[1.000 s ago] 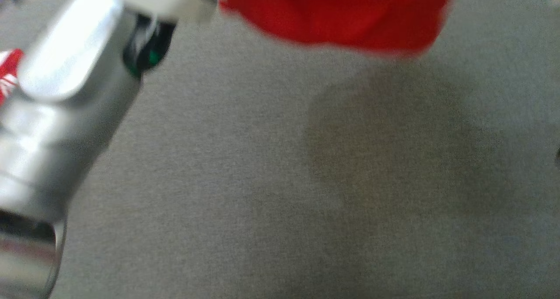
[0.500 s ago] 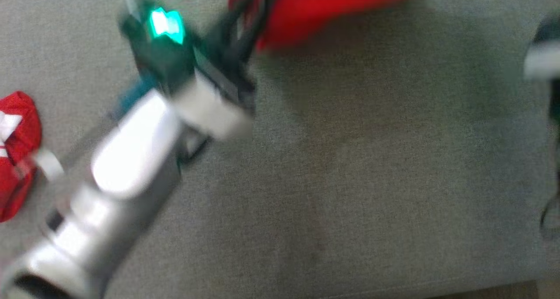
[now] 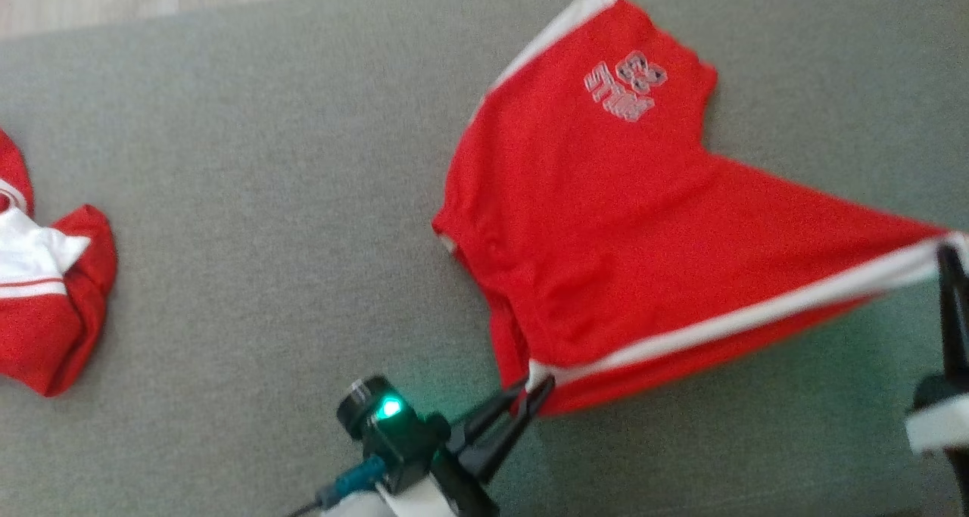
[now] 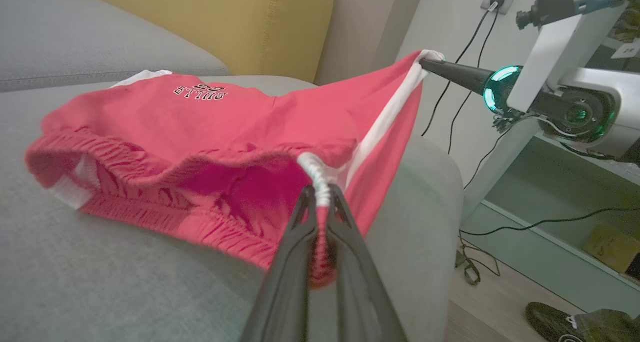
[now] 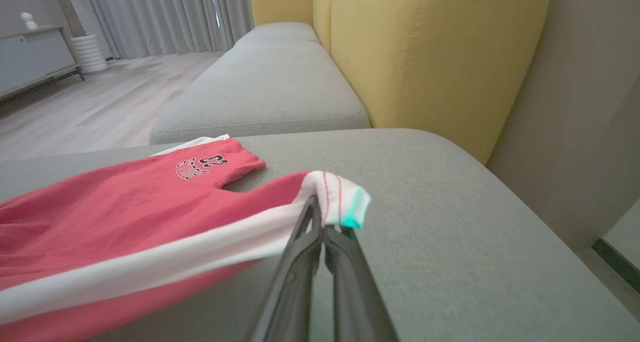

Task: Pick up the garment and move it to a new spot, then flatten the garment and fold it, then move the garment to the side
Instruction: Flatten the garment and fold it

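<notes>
Now I hold the red shorts (image 3: pixel 606 222) pinched in both: left gripper (image 3: pixel 534 392) on the waistband (image 4: pixel 165 166), right gripper (image 3: pixel 948 256) toward 2 o'clock on the leg hem (image 5: pixel 335 194), striped edge (image 3: pixel 727 320) taut between them, the rest lying toward 12 o'clock on the sofa cushion (image 3: pixel 265 199).

Red shorts (image 3: pixel 606 222) with a white side stripe and black-and-white lettering, on a grey sofa seat (image 3: pixel 265 199); behind the shorts a mustard-yellow backrest (image 5: pixel 425 56), to their left a red-and-white garment (image 3: pixel 45 305).
</notes>
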{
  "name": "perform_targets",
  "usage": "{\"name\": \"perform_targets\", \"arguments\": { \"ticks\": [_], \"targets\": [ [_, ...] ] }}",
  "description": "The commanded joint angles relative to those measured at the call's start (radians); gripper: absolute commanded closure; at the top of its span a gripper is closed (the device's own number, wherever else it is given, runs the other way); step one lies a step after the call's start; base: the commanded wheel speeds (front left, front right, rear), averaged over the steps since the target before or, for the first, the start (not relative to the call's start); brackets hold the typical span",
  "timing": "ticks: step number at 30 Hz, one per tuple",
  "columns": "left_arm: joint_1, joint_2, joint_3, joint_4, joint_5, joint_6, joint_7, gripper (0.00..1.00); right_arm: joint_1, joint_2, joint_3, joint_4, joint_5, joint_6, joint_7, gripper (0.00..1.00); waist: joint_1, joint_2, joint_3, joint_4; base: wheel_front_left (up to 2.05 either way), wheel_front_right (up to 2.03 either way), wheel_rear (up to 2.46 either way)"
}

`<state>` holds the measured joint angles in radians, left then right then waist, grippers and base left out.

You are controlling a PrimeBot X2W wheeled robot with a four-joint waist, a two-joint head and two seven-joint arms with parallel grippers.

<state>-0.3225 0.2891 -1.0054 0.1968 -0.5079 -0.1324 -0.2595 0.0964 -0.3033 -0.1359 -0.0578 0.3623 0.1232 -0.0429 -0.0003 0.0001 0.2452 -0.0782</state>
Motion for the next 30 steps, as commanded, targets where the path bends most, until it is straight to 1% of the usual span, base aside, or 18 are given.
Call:
{"name": "perform_targets", "arguments": {
  "ticks": [1, 4, 6, 10, 12, 15, 19, 24, 27, 28, 30],
  "targets": [
    [-0.002, 0.015, 0.020, -0.038, -0.007, 0.002, -0.002, 1.00, 0.021, -0.022, -0.007, -0.061, 0.006, 0.008, 0.015, 1.00, 0.0003, -0.0001, -0.036, 0.007, 0.00, 0.00, 0.00],
    [0.034, 0.013, 0.019, -0.056, -0.025, 0.002, -0.002, 1.00, 0.099, -0.013, -0.051, -0.139, 0.008, 0.008, 0.055, 1.00, 0.0003, -0.0001, -0.048, 0.027, 0.00, 0.00, 0.00],
    [0.040, 0.004, 0.034, -0.067, -0.045, 0.002, -0.002, 1.00, 0.118, -0.005, -0.081, -0.172, 0.004, 0.008, 0.080, 1.00, 0.0003, -0.0001, -0.045, 0.045, 0.00, 0.00, 0.00],
    [0.015, -0.040, 0.059, -0.066, -0.115, 0.002, -0.002, 1.00, 0.078, -0.005, -0.111, -0.169, -0.021, 0.008, 0.122, 1.00, 0.0003, -0.0001, -0.024, 0.089, 0.00, 0.00, 0.00],
    [-0.012, -0.073, 0.067, -0.057, -0.157, 0.002, -0.002, 1.00, 0.028, -0.012, -0.108, -0.141, -0.024, 0.008, 0.141, 1.00, 0.0003, -0.0001, -0.010, 0.111, 0.00, 0.00, 0.00],
    [-0.053, -0.132, 0.085, -0.025, -0.236, 0.002, -0.002, 1.00, -0.073, -0.040, -0.095, -0.072, -0.031, 0.008, 0.162, 1.00, 0.0003, -0.0001, 0.016, 0.144, 0.00, 0.00, 0.00],
    [-0.107, -0.193, 0.102, 0.022, -0.362, 0.002, -0.002, 1.00, -0.220, -0.101, -0.046, 0.023, -0.061, 0.008, 0.185, 1.00, 0.0003, -0.0001, 0.052, 0.183, 0.00, 0.00, 0.00],
    [-0.151, -0.226, 0.140, 0.065, -0.476, 0.002, -0.002, 1.00, -0.393, -0.152, 0.043, 0.116, -0.082, 0.008, 0.218, 1.00, 0.0003, -0.0001, 0.087, 0.217, 0.00, 0.00, 0.00],
    [-0.149, -0.235, 0.159, 0.090, -0.561, 0.002, -0.002, 1.00, -0.479, -0.176, 0.099, 0.178, -0.098, 0.008, 0.237, 1.00, 0.0003, -0.0001, 0.098, 0.234, 0.00, 0.00, 0.00],
    [-0.149, -0.235, 0.159, 0.090, -0.561, 0.002, -0.002, 1.00, -0.479, -0.176, 0.099, 0.178, -0.098, 0.008, 0.237, 1.00, 0.0003, -0.0001, 0.098, 0.234, 0.00, 0.00, 0.00],
    [-0.154, -0.237, 0.152, 0.105, -0.616, 0.002, -0.002, 1.00, -0.534, -0.188, 0.139, 0.227, -0.107, 0.008, 0.239, 1.00, 0.0003, -0.0001, 0.104, 0.244, 0.00, 0.00, 0.00]
  ]
}}
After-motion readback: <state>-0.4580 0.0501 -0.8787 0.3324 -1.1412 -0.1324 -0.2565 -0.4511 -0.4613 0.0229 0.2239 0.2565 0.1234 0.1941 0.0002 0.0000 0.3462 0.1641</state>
